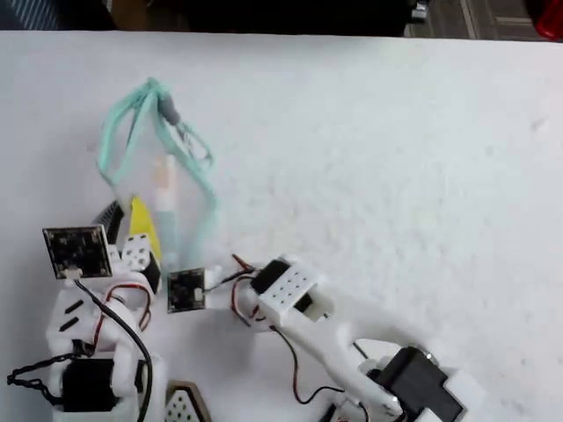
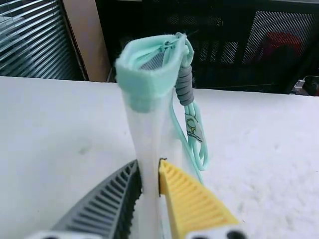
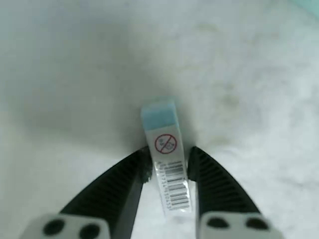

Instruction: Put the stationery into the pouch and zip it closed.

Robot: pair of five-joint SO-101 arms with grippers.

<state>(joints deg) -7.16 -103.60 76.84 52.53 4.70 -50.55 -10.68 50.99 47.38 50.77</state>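
Left tool [image 2: 149,175] clamps the pouch [image 2: 148,79] beside its looped strap [image 2: 193,130]; right tool [image 3: 168,162] grips an eraser [image 3: 160,118].

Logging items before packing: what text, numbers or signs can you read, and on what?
On the eraser: a red crossed-circle sign, no words; barcode digits too small to read.
On the tag hanging from the pouch: print too blurred to read.
No text can be quoted.

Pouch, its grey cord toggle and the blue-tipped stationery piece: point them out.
pouch [image 2: 145,74], left wrist view, teal rim at its end.
grey cord toggle [image 2: 185,87], left wrist view, its middle.
blue-tipped stationery piece [image 3: 159,115], right wrist view, its blue end.
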